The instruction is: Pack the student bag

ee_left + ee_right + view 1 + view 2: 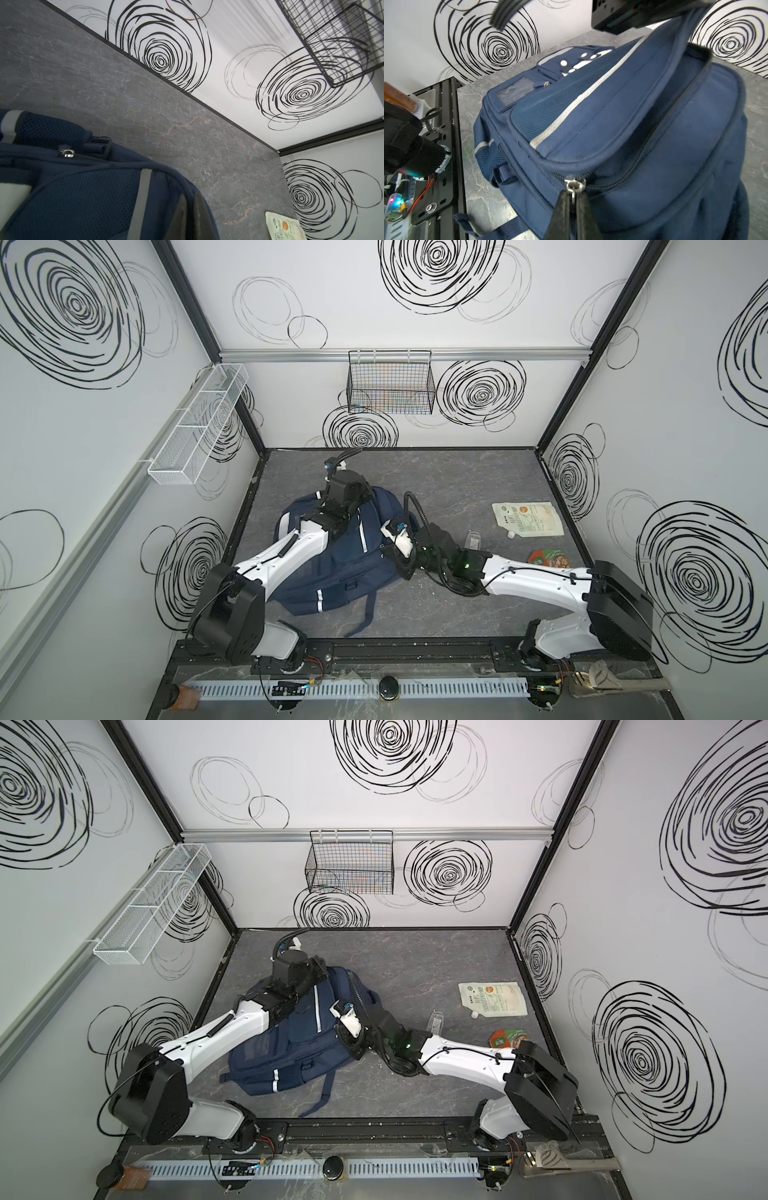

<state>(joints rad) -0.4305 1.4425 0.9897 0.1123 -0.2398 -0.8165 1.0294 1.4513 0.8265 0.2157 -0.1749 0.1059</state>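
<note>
Right wrist view: right gripper pinches the zipper pull of the backpack. Left gripper, pressed together, grips the backpack's top edge. Backpack lies on the table, left of middle.

The student bag is navy with silver stripes; the table veined grey; walls white with black swirls.
</note>
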